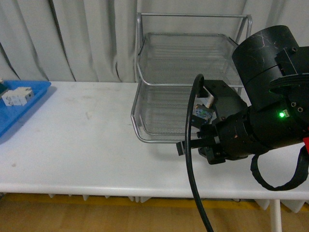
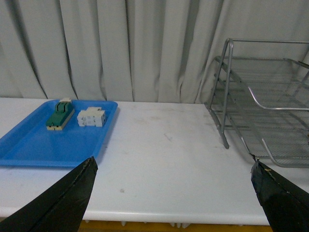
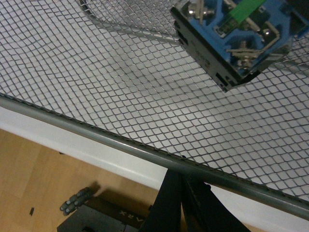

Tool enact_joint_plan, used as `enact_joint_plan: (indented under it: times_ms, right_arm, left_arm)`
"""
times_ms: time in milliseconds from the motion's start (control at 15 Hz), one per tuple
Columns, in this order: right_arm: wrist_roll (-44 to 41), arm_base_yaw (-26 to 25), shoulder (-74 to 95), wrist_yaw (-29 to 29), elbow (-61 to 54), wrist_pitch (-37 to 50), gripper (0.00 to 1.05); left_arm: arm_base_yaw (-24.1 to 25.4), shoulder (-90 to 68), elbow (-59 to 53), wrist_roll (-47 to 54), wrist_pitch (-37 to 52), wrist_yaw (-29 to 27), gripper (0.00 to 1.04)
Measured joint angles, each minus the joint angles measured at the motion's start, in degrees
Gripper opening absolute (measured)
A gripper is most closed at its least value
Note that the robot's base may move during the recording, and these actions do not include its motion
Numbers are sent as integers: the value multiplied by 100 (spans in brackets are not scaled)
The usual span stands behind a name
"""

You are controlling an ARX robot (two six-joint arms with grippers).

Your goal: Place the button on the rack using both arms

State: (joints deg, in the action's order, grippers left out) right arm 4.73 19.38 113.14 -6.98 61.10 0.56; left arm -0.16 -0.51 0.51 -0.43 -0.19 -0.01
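Right gripper [image 1: 205, 116] shut at front rim of silver wire-mesh rack [image 3: 120, 92] tray; blue-and-black blocky button rests on tray, clear of the fingers. Left gripper [image 2: 171, 203] open.

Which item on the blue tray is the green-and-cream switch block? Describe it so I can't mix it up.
Find the blue tray on the white table, well away from the wire rack on the table's other side. Two small parts sit side by side at its far end. The switch block is the one farther from the rack, green on top with a cream base; its neighbour is all white.
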Motion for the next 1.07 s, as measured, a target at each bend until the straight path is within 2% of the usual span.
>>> enact_joint_plan:
  times_ms: [600, 1067]
  right_arm:
    - [-378, -570, 774, 356, 1023, 267, 2]
    - [-476, -850, 874, 584, 1226, 538, 2]
  left_arm:
    - [0, 0, 0, 2, -2, 0, 98]
    - [0, 0, 0, 2, -2, 0, 98]
